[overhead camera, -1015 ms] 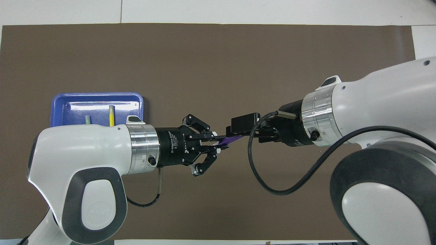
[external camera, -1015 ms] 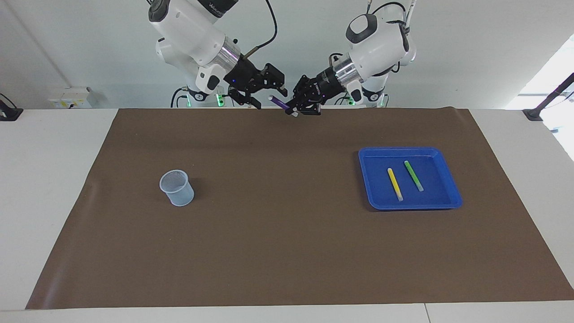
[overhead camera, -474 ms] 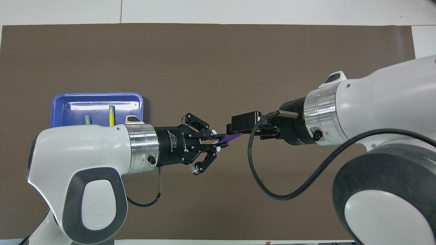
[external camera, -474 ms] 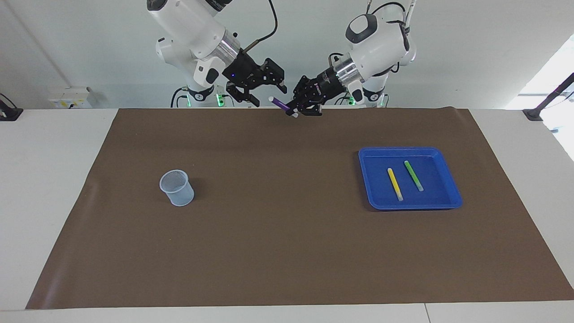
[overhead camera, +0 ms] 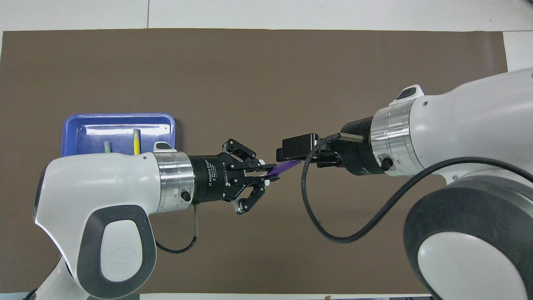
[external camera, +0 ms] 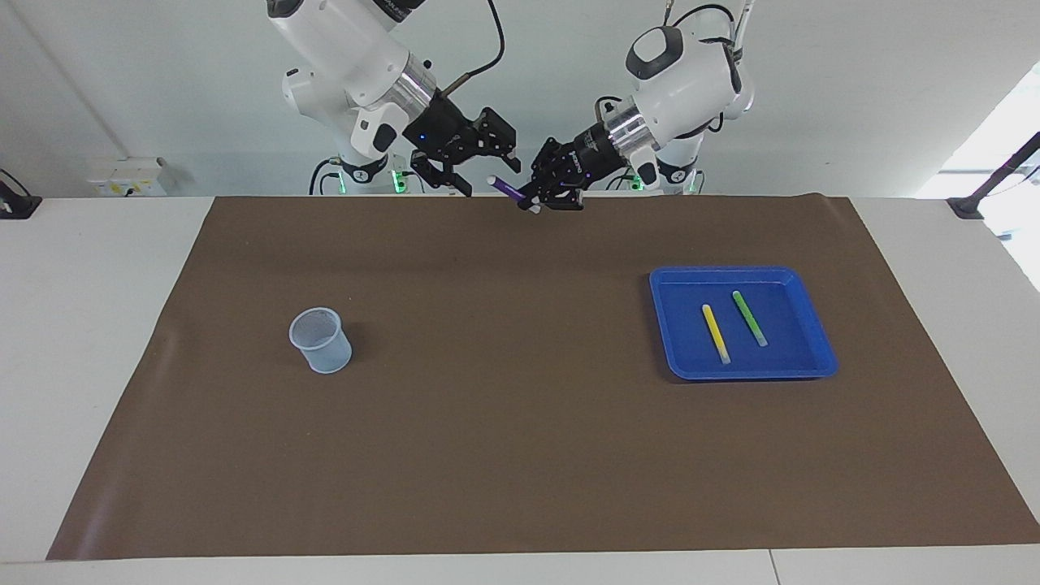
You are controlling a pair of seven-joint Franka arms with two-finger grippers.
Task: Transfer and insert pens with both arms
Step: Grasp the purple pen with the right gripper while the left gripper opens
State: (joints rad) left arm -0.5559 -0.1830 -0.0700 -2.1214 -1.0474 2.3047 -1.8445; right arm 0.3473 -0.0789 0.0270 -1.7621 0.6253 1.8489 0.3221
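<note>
Pens first, in the facing view: we see the purple pen (external camera: 509, 188) in the air over the mat's (external camera: 520, 455) edge nearest the robots, tilted, with its pale end toward the right arm. The left gripper (external camera: 532, 201) pinches the lower end of this pen between its fingers. The right gripper (external camera: 484, 177) hangs just beside the pale end, and its fingers stand spread; we cannot tell if they touch the pen. The yellow pen (external camera: 716, 333) and the green pen (external camera: 749, 318) lie side by side in the blue tray (external camera: 819, 351), apart from each other, toward the left arm's end of the table. The cup (external camera: 321, 340) stands upright on the mat toward the right arm's end, well apart from the tray.

From overhead, we see the left gripper (overhead camera: 268, 173) pressed on the purple pen (overhead camera: 285, 166), and the pen's other end goes under the right gripper (overhead camera: 291, 155). We cannot tell the right fingers' state here. The tray (overhead camera: 73, 125) is partly hidden by the left arm; the tops of the yellow pen (overhead camera: 136, 141) and the green pen (overhead camera: 107, 146) show in it.
</note>
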